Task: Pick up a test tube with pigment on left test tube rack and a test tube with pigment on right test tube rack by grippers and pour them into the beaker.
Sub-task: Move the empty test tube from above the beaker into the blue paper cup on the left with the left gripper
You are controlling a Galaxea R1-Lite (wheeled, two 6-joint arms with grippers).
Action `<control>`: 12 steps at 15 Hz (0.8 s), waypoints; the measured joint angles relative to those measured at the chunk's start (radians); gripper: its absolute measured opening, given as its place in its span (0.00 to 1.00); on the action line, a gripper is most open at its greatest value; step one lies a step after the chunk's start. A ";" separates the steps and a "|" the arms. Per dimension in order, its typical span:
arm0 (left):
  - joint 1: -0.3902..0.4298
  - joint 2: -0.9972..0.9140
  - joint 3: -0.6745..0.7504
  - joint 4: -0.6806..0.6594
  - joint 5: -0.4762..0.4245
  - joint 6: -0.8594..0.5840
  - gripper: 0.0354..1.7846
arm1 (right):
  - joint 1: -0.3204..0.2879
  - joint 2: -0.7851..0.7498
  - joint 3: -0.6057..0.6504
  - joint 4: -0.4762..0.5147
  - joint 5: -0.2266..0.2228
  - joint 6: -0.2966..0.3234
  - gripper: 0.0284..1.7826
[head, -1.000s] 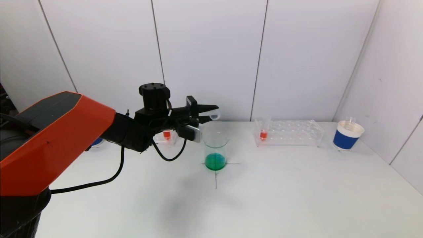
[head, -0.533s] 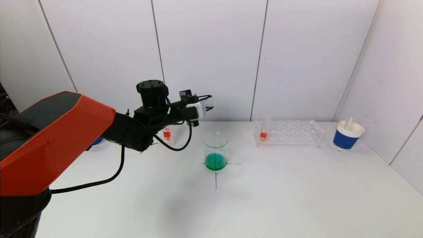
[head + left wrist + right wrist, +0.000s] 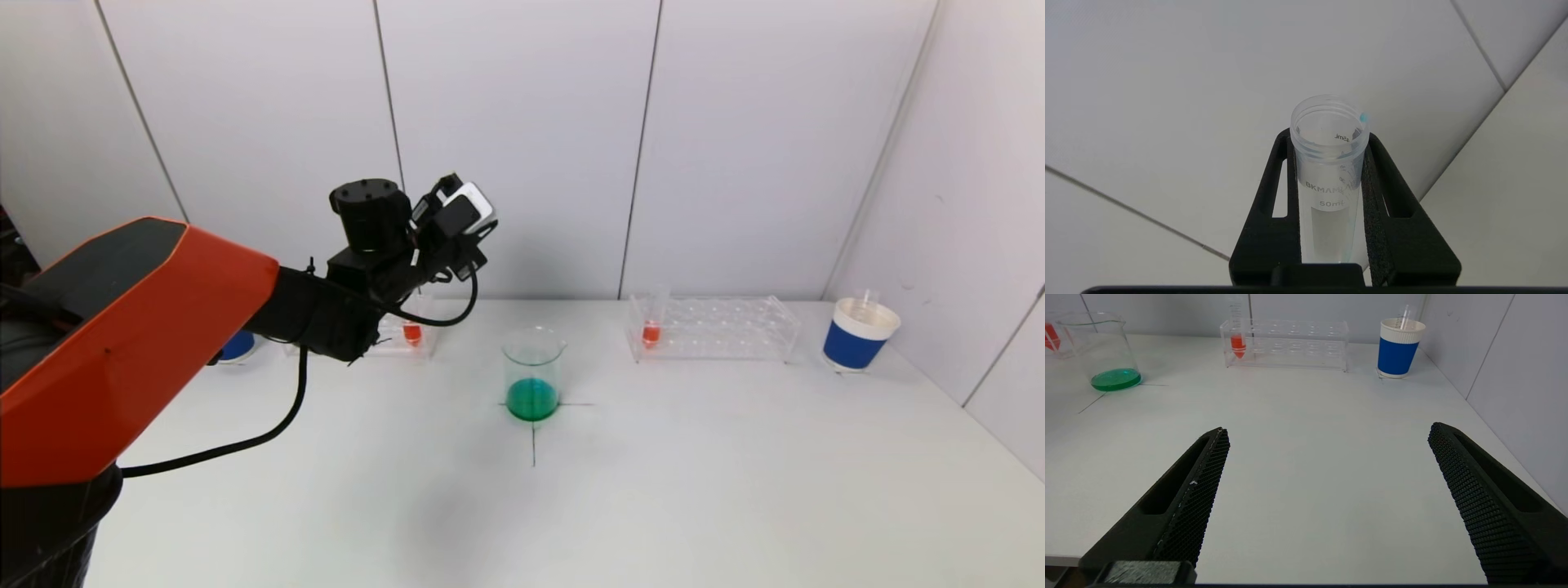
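Head view shows the left gripper (image 3: 457,214) raised above the counter (image 3: 653,457), left of and above the beaker (image 3: 533,374). Left wrist view shows its two black fingers (image 3: 1267,228) closed against the sides of a clear test tube (image 3: 1329,171). The tube carries 50 ml and 45 ml graduations. It appears empty apart from a small blue drop at its rim and a faint blue streak along its wall. Its open mouth points up at a slant.

The beaker stands on a black cross mark at the centre of the counter. It holds a shallow layer of green liquid at the bottom; the upper part is clear.

The left test tube rack (image 3: 400,336) lies at the far left, partly hidden behind the arm. One test tube with red pigment (image 3: 412,331) stands in it. A blue cup (image 3: 237,346) sits farther left, mostly hidden by the arm.

The right test tube rack (image 3: 714,328) lies at the far right of the beaker. One tube with orange-red pigment (image 3: 651,331) stands upright in its left end; the other slots hold nothing visible.

A blue and white paper cup (image 3: 859,335) stands right of that rack, near the wall, with a clear tube upright inside it.

Right wrist view shows the right gripper (image 3: 1327,506) above the near edge of the counter, fingers spread wide and holding nothing.
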State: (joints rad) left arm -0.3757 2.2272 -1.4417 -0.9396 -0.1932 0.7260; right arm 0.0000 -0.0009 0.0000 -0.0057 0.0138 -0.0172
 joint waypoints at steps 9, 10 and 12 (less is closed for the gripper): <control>0.074 -0.083 -0.127 0.231 0.311 -0.194 0.24 | 0.000 0.000 0.000 0.000 0.000 0.000 0.99; 0.094 -0.089 -0.137 0.234 0.317 -0.206 0.24 | 0.000 0.000 0.000 0.000 0.000 0.000 0.99; 0.132 -0.101 -0.145 0.240 0.320 -0.234 0.24 | 0.000 0.000 0.000 0.000 0.000 0.000 0.99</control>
State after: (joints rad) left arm -0.2434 2.1264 -1.5870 -0.7000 0.1268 0.4921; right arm 0.0000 -0.0009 0.0000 -0.0057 0.0134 -0.0168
